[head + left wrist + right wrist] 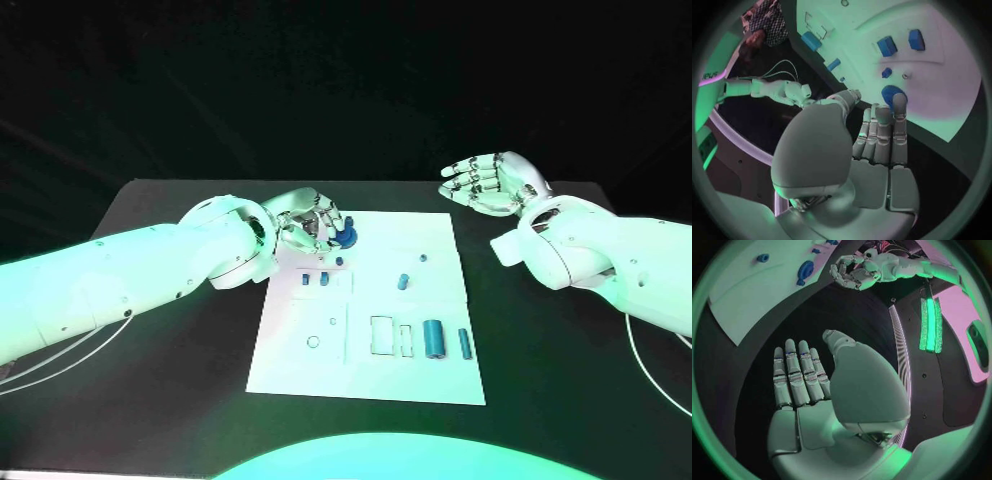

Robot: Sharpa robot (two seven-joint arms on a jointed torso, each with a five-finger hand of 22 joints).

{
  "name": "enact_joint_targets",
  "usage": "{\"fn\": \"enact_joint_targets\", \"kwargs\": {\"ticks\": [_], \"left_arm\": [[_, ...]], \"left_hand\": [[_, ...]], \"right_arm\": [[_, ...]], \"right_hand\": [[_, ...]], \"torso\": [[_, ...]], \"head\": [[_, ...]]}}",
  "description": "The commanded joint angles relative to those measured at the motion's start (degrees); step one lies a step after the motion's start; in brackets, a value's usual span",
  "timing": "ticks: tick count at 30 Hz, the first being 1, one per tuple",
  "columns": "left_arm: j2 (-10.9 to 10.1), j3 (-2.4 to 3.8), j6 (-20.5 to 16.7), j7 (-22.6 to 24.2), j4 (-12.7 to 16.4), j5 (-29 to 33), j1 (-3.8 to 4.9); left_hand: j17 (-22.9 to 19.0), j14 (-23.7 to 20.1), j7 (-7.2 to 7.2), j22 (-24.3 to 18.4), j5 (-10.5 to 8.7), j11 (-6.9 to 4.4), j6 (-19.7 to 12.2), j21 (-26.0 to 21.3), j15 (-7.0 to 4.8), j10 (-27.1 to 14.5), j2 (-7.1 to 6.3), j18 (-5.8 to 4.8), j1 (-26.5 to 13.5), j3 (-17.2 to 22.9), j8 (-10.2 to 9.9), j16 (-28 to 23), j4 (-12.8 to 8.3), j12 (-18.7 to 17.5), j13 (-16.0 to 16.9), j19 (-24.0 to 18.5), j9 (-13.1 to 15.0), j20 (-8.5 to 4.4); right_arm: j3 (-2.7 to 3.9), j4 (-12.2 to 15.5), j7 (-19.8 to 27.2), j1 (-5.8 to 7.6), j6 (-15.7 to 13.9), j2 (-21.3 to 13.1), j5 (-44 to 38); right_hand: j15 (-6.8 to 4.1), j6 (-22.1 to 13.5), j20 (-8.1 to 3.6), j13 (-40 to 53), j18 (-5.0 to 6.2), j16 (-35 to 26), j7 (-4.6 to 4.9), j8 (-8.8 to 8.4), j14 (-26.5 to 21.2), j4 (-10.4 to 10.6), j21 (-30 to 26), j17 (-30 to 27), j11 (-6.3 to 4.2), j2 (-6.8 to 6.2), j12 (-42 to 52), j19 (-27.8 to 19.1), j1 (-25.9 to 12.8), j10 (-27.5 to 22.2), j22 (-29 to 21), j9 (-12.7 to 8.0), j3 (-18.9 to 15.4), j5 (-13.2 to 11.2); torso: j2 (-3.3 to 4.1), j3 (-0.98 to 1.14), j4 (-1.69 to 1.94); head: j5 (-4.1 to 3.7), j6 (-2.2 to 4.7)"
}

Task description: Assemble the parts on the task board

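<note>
The white task board (361, 372) lies in the middle of the black table. My left hand (309, 224) hovers over its far left corner, fingers stretched out, fingertips (899, 103) at a round blue part (346, 237) (891, 93) on the board; the thumb stays off it. Small blue parts (326, 279) (887, 46) lie just nearer on the board. A thick blue cylinder (434, 338) and a thinner one (464, 343) lie at the near right. My right hand (492, 183) (804, 385) is raised off the board at the far right, fingers spread, holding nothing.
More small blue pieces (404, 281) (424, 257) sit mid-board. A rectangular recess (382, 335) and a small ring (313, 341) mark the near half. Black table (173, 330) surrounds the board on both sides.
</note>
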Motion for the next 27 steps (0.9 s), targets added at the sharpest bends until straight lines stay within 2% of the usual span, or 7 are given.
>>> {"fn": "enact_joint_targets", "kwargs": {"ticks": [1, 6, 13, 17, 23, 27], "left_arm": [[0.9, -0.24, -1.2, 6.2, -1.0, -12.9, -0.27], [2.1, -0.65, 1.0, 6.2, -2.6, -18.6, -0.47], [3.8, -0.88, 3.7, 6.0, -4.6, -22.7, -0.70], [4.7, -0.91, 4.3, 5.8, -5.4, -23.6, -0.87], [5.9, -0.93, 5.8, 5.5, -6.5, -24.5, -0.97], [6.7, -0.94, 7.4, 5.2, -7.5, -25.3, -0.99]], "left_hand": [[-1.2, -0.9, -1.03, 0.2, -0.29, 0.21, 0.4, -0.2, 0.31, -0.5, -0.33, 0.69, 0.6, 0.0, -0.5, -0.1, -0.3, -1.1, -1.3, -0.6, -1.4, 0.00], [-2.1, -1.3, -1.54, 0.5, -0.32, 0.54, 2.2, -0.1, 0.57, -1.1, -0.66, 0.69, 0.7, -0.7, -1.1, 0.7, -0.4, -2.4, -2.9, -0.9, -3.3, 0.33], [-0.8, 0.6, -1.89, 1.0, -0.28, 0.42, 3.6, 0.4, 0.52, -0.4, -0.59, 0.77, 0.8, -1.8, -2.1, 3.2, -0.3, -2.8, -4.1, -0.6, -5.3, 0.38], [-1.0, 0.7, -1.88, 1.1, -0.25, 0.37, 4.2, 0.6, 0.47, -0.4, -0.58, 0.77, 0.9, -2.1, -2.3, 3.7, -0.2, -3.0, -4.5, -0.6, -5.9, 0.35], [-0.1, 2.0, -2.01, 1.6, -0.14, 0.26, 6.2, 1.2, 0.38, 0.7, -0.42, 0.78, 1.4, -1.9, -2.8, 5.5, -0.1, -3.2, -5.4, -0.3, -7.2, 0.25], [0.2, 2.5, -2.47, 2.0, -0.14, -0.04, 7.7, 1.6, 0.15, 1.8, -0.43, 0.79, 1.8, -1.3, -3.3, 6.5, 0.0, -3.5, -6.0, -0.3, -8.1, 0.11]], "right_arm": [[0.01, 0.0, 0.4, -0.07, 1.1, 0.1, -1.1], [0.01, 0.0, 0.3, -0.09, 1.2, 0.1, -1.2], [0.01, 0.0, 0.2, -0.11, 1.1, 0.2, -1.3], [0.01, 0.0, 0.2, -0.12, 1.1, 0.2, -1.3], [0.01, 0.0, 0.2, -0.14, 1.0, 0.3, -1.3], [0.01, 0.0, 0.2, -0.14, 1.0, 0.3, -1.3]], "right_hand": [[-0.27, 0.5, 0.03, -0.1, 0.71, 0.3, 2.46, -0.29, 0.1, -0.4, 0.3, -0.1, -0.03, -0.18, -0.3, 0.4, 0.6, 0.5, -0.1, -0.1, 0.9, -0.4], [-0.27, 0.5, 0.03, -0.1, 0.71, 0.3, 2.45, -0.30, 0.1, -0.5, 0.3, -0.2, -0.04, -0.24, -0.3, 0.4, 0.6, 0.6, -0.2, -0.1, 1.2, -0.4], [-0.28, 0.5, 0.03, -0.1, 0.71, 0.3, 2.46, -0.31, 0.2, -0.5, 0.3, -0.2, -0.03, -0.27, -0.4, 0.5, 0.6, 0.6, -0.2, -0.1, 1.4, -0.4], [-0.27, 0.5, 0.03, -0.1, 0.71, 0.3, 2.47, -0.32, 0.2, -0.5, 0.3, -0.2, -0.02, -0.31, -0.4, 0.5, 0.6, 0.6, -0.2, -0.2, 1.4, -0.4], [-0.27, 0.5, 0.03, -0.1, 0.71, 0.3, 2.49, -0.33, 0.2, -0.5, 0.3, -0.2, 0.00, -0.35, -0.4, 0.5, 0.5, 0.6, -0.2, -0.2, 1.5, -0.4], [-0.26, 0.5, 0.03, -0.1, 0.71, 0.3, 2.51, -0.34, 0.2, -0.4, 0.3, -0.3, 0.01, -0.41, -0.4, 0.5, 0.3, 0.6, -0.2, -0.2, 1.6, -0.4]], "torso": [[0.00, 0.03, 0.04], [-0.05, 0.05, 0.03], [-0.05, 0.05, 0.02], [-0.01, 0.02, -0.06], [-0.03, 0.09, -0.07], [-0.03, 0.09, 0.06]], "head": [[-0.21, 0.06], [-0.17, 0.05], [-0.10, 0.26], [-0.21, 0.38], [-0.24, 0.16], [-0.31, 0.24]]}}
